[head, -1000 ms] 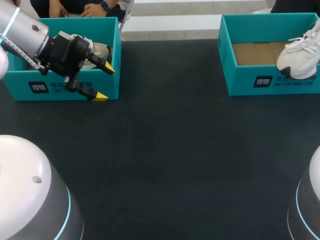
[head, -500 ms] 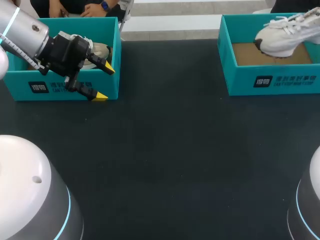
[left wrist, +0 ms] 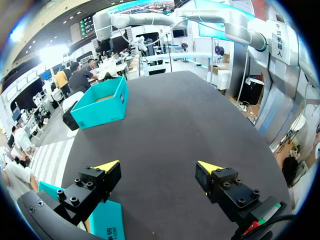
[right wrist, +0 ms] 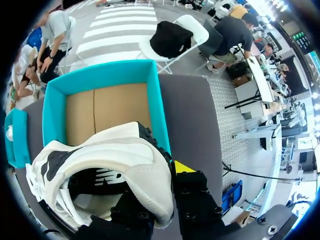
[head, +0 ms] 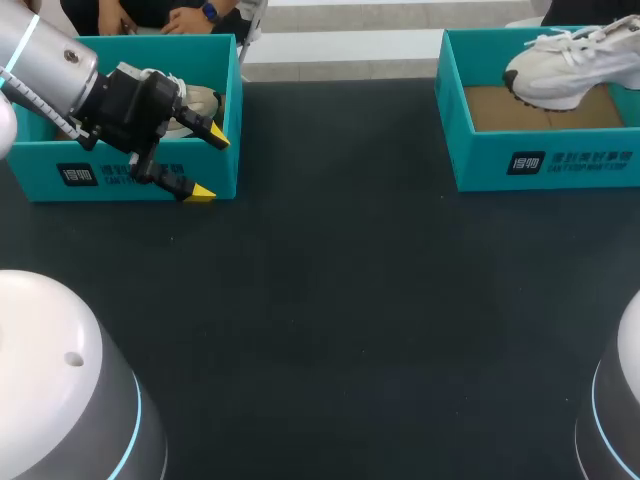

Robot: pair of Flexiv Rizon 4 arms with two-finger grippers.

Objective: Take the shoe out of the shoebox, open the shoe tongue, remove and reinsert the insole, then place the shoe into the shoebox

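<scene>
Head view: the left arm [head: 50, 70] is entering from 10 o'clock and is slanting down over the left shoebox [head: 130, 172], which is standing on the dark counter [head: 330, 300] at 10 o'clock. The left tool [head: 210, 165] is hanging released at the box's 3 o'clock corner, its yellow tips spread wide, one over the box's interior and one outside the near wall. A second shoe [head: 200, 100] is lying inside this box.

At 2 o'clock the right shoebox [head: 545, 160] is standing open. The white shoe [head: 570, 70] is hanging over the box's far part, toe pointing to 9 o'clock.

Left wrist view: the fingers are gaping with only bare counter between them.

Right wrist view: the right tool [right wrist: 165, 172] is grasping the white shoe at its collar, with one yellow tip showing outside it; the box's cardboard floor is showing ahead.
</scene>
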